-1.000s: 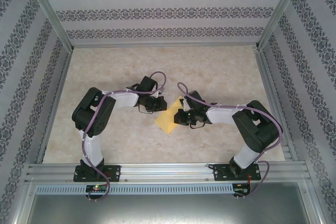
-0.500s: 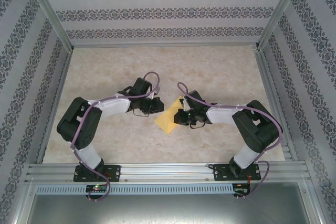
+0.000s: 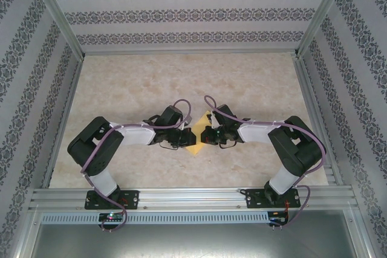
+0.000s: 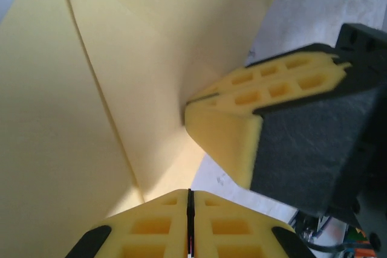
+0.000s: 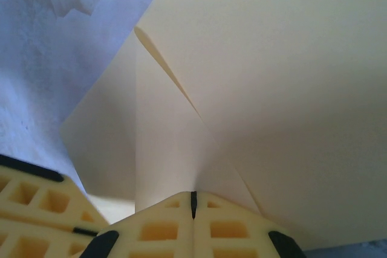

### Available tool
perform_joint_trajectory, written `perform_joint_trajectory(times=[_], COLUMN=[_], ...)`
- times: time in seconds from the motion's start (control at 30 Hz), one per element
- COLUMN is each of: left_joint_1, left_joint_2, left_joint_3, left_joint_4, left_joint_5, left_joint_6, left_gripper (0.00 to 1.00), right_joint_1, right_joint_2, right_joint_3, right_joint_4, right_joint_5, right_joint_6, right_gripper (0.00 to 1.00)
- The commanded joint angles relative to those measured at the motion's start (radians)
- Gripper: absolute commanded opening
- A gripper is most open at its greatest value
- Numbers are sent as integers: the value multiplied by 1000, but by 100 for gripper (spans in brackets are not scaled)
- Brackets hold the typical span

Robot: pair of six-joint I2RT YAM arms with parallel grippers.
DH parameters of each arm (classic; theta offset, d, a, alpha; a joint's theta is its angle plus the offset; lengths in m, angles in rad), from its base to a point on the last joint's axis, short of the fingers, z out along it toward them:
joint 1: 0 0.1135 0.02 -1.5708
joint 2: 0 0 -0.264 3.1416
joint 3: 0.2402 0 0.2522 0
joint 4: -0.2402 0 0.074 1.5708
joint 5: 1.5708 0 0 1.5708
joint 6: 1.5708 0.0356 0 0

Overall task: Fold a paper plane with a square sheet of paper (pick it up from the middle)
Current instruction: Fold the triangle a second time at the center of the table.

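The mustard-yellow sheet of paper point(image 3: 195, 147) lies creased at the table's middle, a small patch of it showing between the two grippers. My right gripper point(image 3: 207, 135) is shut on its right side; in the right wrist view the paper point(image 5: 254, 89) rises straight out of the closed tips of the right gripper point(image 5: 193, 195). My left gripper point(image 3: 187, 139) is slightly open, its tips touching the sheet's left edge. In the left wrist view the left gripper point(image 4: 189, 193) meets the creased paper point(image 4: 91, 89), and the right gripper's fingers point(image 4: 242, 125) pinch the sheet just beyond.
The marble-patterned table top point(image 3: 181, 77) is bounded by an aluminium frame, with a rail point(image 3: 193, 196) along the near edge. Patterned walls close the back and both sides. Both arms bend inward toward the centre.
The left arm has swung down and to the right, bringing its slightly open gripper from beside the paper onto its left edge. The right gripper has held still on the paper.
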Motion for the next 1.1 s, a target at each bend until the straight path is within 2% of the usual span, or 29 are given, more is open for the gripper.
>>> perform_joint_trajectory(times=[0.0, 0.57, 1.07], left_joint_1=[-12, 1, 71], left_joint_2=[47, 105, 197], left_joint_3=[-6, 101, 210], left_joint_4=[98, -61, -98], left_joint_5=[14, -86, -78], left_joint_6=[-45, 53, 94], left_gripper=[11, 10, 10], right_joint_1=[8, 19, 23], right_joint_2=[9, 8, 35], right_joint_3=[-17, -19, -19], right_joint_4=[-111, -157, -166], right_joint_5=[61, 75, 80], right_joint_6=[-25, -66, -94], right_gripper=[3, 2, 2])
